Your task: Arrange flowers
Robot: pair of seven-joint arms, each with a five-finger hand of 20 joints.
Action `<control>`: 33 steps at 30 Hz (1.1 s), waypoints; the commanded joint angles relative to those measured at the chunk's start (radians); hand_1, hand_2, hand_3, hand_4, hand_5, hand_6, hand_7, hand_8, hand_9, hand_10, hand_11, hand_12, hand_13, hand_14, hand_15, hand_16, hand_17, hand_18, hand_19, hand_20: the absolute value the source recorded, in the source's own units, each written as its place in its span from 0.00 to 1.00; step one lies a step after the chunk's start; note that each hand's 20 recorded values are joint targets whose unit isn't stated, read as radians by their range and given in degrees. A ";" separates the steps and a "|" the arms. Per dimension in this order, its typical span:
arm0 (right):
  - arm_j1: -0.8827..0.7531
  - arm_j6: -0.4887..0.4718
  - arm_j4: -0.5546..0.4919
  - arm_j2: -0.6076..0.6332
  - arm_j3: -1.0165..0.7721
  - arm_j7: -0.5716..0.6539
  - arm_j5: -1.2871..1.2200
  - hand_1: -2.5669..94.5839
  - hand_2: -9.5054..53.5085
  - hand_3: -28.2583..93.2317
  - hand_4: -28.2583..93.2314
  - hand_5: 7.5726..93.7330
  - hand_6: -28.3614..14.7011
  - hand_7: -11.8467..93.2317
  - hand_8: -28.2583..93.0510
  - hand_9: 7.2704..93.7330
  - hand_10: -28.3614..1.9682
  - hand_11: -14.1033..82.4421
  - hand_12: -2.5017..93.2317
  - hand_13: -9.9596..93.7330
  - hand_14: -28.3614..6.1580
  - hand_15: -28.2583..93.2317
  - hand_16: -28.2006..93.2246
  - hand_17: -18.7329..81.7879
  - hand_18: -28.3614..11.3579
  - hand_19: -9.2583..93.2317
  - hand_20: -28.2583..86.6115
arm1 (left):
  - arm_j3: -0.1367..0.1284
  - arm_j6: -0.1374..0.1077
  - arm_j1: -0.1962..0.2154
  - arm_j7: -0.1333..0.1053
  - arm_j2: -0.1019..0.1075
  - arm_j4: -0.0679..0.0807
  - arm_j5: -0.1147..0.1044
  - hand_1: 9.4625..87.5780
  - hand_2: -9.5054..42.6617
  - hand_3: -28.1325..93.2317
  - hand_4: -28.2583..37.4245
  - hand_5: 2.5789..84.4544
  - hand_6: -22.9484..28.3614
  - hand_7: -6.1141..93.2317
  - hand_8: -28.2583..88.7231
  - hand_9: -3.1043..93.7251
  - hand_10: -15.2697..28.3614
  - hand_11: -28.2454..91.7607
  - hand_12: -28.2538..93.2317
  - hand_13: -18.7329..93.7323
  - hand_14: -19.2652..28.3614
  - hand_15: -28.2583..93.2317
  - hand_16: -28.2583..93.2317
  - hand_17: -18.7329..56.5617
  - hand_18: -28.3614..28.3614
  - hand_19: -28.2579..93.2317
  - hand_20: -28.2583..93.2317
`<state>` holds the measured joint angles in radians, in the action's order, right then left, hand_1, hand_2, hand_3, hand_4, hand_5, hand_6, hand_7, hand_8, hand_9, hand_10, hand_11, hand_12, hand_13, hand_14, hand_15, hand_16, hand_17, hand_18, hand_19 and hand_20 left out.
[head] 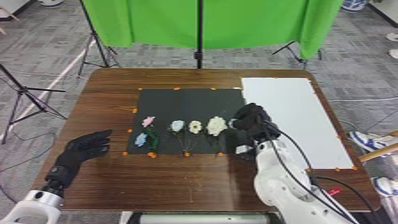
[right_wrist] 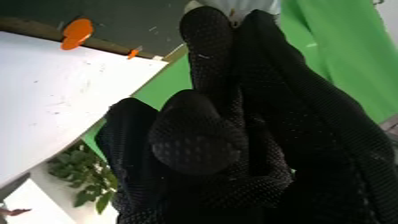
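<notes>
Brown wooden table (head: 164, 192) is lying under both hands. Bright green cloth backdrop (head: 142, 22) is hanging well beyond the hands, past the far table edge. White rectangular sheet (head: 289, 110) is lying to the right of the right hand, running both farther out and nearer in than it. Black rectangular mat (head: 182, 105) is stretching mostly to the left of the right hand, its right side reaching under it.

Right hand, black fabric glove (head: 254, 118), is hovering over the mat's right part, near the white sheet. It is grasping. Left hand, black fabric glove (head: 87, 146), is hovering left of the mat, released, fingers relaxed and grasping nothing.

Flowers are lying on the mat between the hands. Large cream-white flower (head: 216, 126) is sitting just left of the right hand; cream flower with darker centre (head: 195, 127) is coming next, then pale bluish-white flower (head: 178, 125). Pink flower (head: 147, 121) and blue flower (head: 140, 140) are lying farther left, nearer the left hand. Small whitish piece (head: 234, 123) is showing right beside the right hand. Small orange tabs (head: 152, 155) are marking the mat's edges.
</notes>
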<state>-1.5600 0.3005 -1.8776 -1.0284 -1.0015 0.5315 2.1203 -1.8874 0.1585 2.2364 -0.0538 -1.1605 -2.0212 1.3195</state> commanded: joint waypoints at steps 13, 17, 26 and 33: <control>-0.103 -0.094 -0.080 -0.010 -0.035 -0.024 -0.016 0.48 0.00 0.77 0.10 0.73 0.63 0.29 0.25 0.82 0.52 0.42 0.32 0.91 0.69 0.78 0.54 0.75 0.28 1.00 0.78 | -0.006 0.023 0.009 0.018 0.006 0.006 0.004 0.36 0.09 0.79 0.37 0.52 0.46 0.18 0.19 0.44 0.64 0.39 0.34 0.47 0.79 0.43 0.26 0.29 0.77 0.48 0.51; -0.100 -0.113 -0.080 -0.012 -0.039 -0.021 -0.021 0.45 0.00 0.78 0.10 0.71 0.63 0.29 0.17 0.81 0.51 0.42 0.30 0.90 0.69 0.78 0.54 0.75 0.27 1.00 0.77 | -0.003 0.023 0.005 0.015 0.004 0.008 0.006 0.36 0.09 0.79 0.37 0.52 0.46 0.18 0.19 0.44 0.64 0.39 0.34 0.47 0.79 0.43 0.26 0.29 0.77 0.48 0.51; -0.110 -0.147 -0.111 0.001 -0.069 -0.016 -0.009 0.42 0.00 0.78 0.10 0.67 0.62 0.27 0.16 0.81 0.50 0.41 0.29 0.91 0.69 0.77 0.54 0.75 0.26 1.00 0.77 | -0.006 0.022 0.005 0.013 0.003 0.007 0.006 0.36 0.09 0.79 0.37 0.52 0.46 0.18 0.19 0.44 0.64 0.39 0.34 0.47 0.79 0.43 0.26 0.29 0.78 0.48 0.51; -0.119 -0.152 -0.146 0.025 -0.098 -0.027 -0.027 0.41 0.00 0.77 0.11 0.67 0.62 0.26 0.16 0.82 0.50 0.42 0.30 0.91 0.68 0.77 0.54 0.75 0.26 1.00 0.77 | -0.006 0.017 0.008 0.011 -0.001 0.005 0.008 0.36 0.09 0.79 0.38 0.52 0.46 0.18 0.19 0.44 0.64 0.38 0.34 0.47 0.79 0.43 0.26 0.29 0.77 0.48 0.51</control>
<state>-1.6589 0.1516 -1.9848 -1.0292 -1.0764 0.5167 2.1011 -1.8918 0.1706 2.2338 -0.0480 -1.1530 -2.0192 1.3203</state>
